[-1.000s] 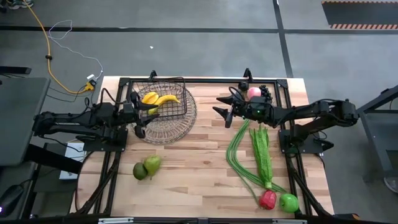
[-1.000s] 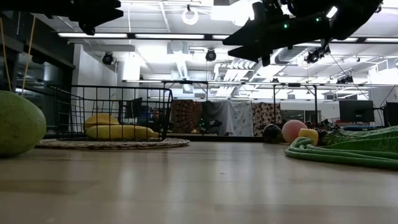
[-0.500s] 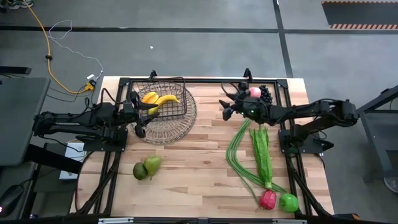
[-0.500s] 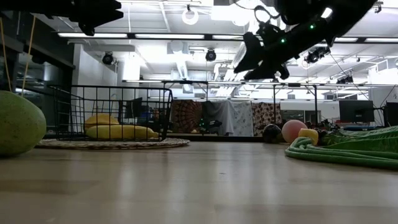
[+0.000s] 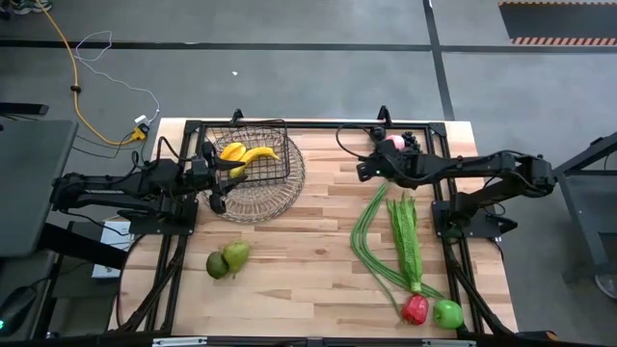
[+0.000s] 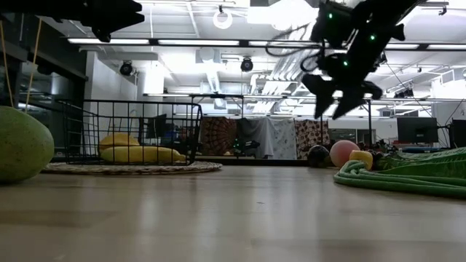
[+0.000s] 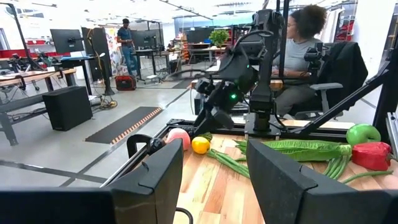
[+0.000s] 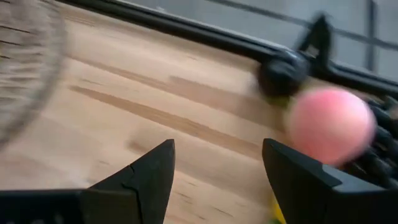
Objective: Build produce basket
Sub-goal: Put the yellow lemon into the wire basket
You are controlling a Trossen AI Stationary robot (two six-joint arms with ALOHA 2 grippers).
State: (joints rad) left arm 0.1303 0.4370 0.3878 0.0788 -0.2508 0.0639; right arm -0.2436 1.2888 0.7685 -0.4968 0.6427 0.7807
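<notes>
The wire basket (image 5: 254,169) stands on a round woven mat at the far left, with yellow bananas (image 5: 247,153) lying in it. My left gripper (image 5: 218,179) stays level at the basket's left edge, open, with nothing between its fingers (image 7: 214,180). My right gripper (image 5: 365,168) hangs open above the table, slanting down, just left of the pink peach (image 8: 329,124), which rests on the wood by the far edge beside a lemon (image 7: 200,145) and dark grapes (image 5: 413,143). Long green beans (image 5: 369,236), leafy greens (image 5: 408,236), a red pepper (image 5: 415,308), a green apple (image 5: 447,313), a green pear and an avocado (image 5: 227,258) lie on the table.
A black frame (image 5: 318,123) runs along the table's far edge and sides. Bare wood (image 5: 308,241) lies between the basket and the beans. In the left wrist view, people are in the room beyond the table.
My right gripper has drawn back toward the table's right edge and sunk a little, coming closer to the peach. It has tipped from level to slanting down and rolled about its own axis. Its fingers stay apart.
</notes>
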